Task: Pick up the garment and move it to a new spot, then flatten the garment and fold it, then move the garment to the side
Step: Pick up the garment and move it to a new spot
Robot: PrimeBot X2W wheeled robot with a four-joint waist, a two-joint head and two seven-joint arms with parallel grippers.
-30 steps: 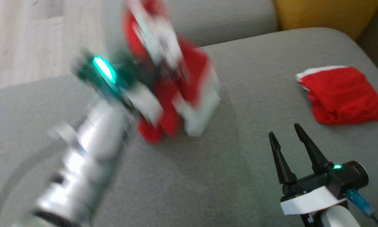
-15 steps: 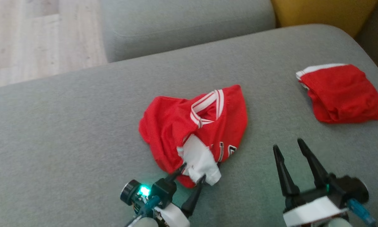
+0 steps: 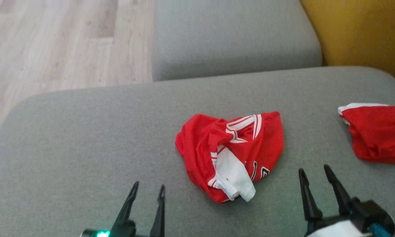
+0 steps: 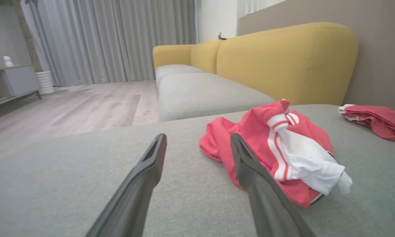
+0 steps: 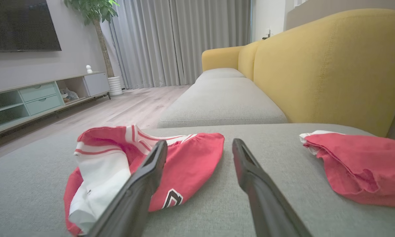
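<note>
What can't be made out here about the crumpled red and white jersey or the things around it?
- Crumpled red and white jersey: its black print is partly folded under in the head view and right wrist view, so it is unreadable.
- Folded red cloth: cut off by the head view's right edge; its kind is unclear.
- Left gripper: body cut off by the head view's bottom edge.
- Small white object on the pale cabinet: too small, right wrist view.

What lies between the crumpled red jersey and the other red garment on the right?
Only bare grey seat cushion separates the jersey from the other red garment, seen in the head view; the right gripper sits nearer the camera.
</note>
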